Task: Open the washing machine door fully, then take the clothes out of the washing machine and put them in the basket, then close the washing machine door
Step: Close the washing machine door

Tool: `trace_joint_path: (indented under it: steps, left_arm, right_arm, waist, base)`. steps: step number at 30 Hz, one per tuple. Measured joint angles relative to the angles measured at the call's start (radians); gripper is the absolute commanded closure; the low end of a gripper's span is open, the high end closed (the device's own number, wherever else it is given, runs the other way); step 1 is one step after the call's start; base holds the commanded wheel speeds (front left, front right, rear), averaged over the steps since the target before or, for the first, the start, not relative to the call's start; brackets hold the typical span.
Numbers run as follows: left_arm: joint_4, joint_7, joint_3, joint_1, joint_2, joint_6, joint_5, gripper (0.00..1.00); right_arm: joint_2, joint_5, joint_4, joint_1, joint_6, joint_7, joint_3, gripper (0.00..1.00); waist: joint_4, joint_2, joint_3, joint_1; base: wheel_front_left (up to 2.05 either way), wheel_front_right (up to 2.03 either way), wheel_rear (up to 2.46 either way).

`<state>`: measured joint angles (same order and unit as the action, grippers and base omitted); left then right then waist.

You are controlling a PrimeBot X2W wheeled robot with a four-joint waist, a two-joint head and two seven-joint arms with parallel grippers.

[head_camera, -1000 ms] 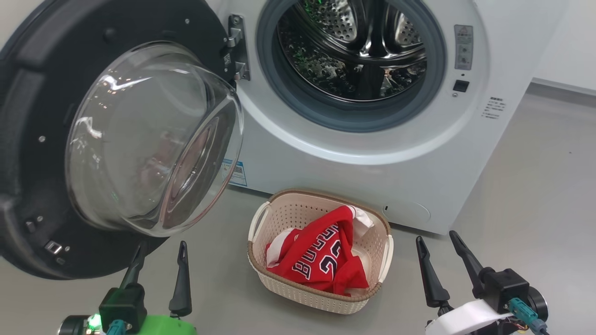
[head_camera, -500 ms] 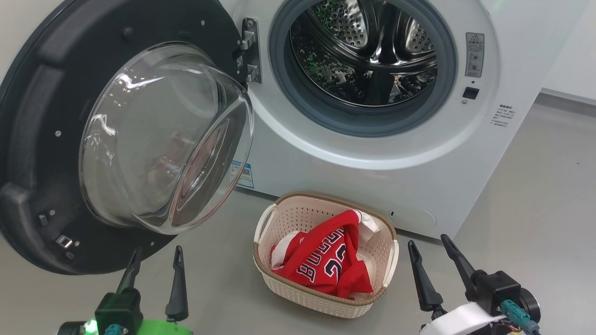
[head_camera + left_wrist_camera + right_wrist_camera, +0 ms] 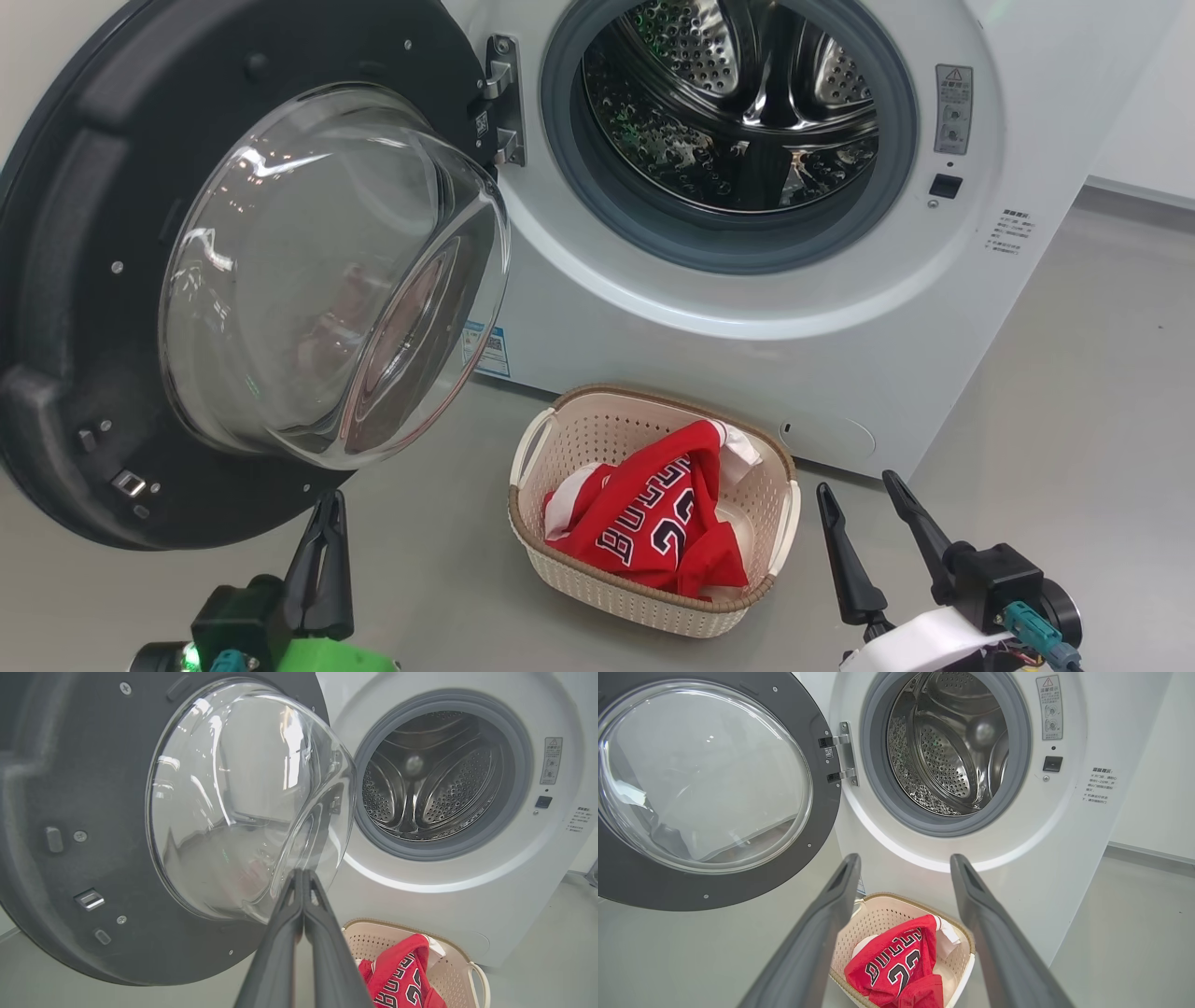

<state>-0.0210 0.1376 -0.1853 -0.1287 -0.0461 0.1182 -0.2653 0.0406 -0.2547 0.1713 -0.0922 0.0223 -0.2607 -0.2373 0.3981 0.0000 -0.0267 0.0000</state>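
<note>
Head view: the washing machine door (image 3: 252, 271) is swung wide at 9 o'clock, the drum (image 3: 738, 112) looks empty, and the clothes (image 3: 653, 532) are heaped in the basket (image 3: 579, 411) at 6 o'clock. So I'd guess only the closing is left.

Left wrist view: the left gripper (image 3: 299, 873) is pinched together on nothing, tips at the glass, probably so it can push.

Right wrist view: the right gripper (image 3: 904, 858) is spread wide and empty, with the basket at 6 o'clock.
</note>
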Motion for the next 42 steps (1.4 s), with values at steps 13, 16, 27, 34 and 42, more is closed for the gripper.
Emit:
trace_joint_path:
  steps: [13,16,27,34,42]
  left_arm:
    - [-0.142,0.034,-0.028,0.002,-0.001,-0.072,-0.477,1.00]
    - [-0.202,0.059,-0.004,0.011,-0.001,-0.095,-0.645,1.00]
    - [-0.368,0.094,0.226,0.152,0.003,-0.138,-0.920,1.00]
    - [-0.363,0.101,0.412,0.231,-0.044,-0.140,-0.971,1.00]
    - [-0.189,0.030,0.523,0.318,-0.145,-0.079,-1.086,1.00]
  right_arm:
    - [0.000,0.000,0.004,0.000,-0.008,0.000,0.000,0.00]
    - [0.000,0.000,0.004,0.000,-0.011,0.000,0.000,0.00]
    - [0.000,0.001,0.002,0.000,-0.016,0.000,0.005,0.00]
    - [0.000,0.003,-0.001,0.000,-0.016,0.000,0.003,0.00]
    - [0.002,0.009,-0.002,0.000,-0.016,0.000,-0.002,0.00]
  waist:
    - [0.007,0.0000,0.002,0.0000]
    - [0.010,0.0000,0.002,0.0000]
    - [0.036,0.0000,0.007,0.0000]
    - [0.042,0.0000,0.011,0.0000]
    - [0.043,0.0000,0.018,0.0000]
  base:
    - [0.00,0.00,0.00]
    - [0.00,0.00,0.00]
    - [0.00,0.00,0.00]
    - [0.00,0.00,0.00]
    - [0.00,0.00,0.00]
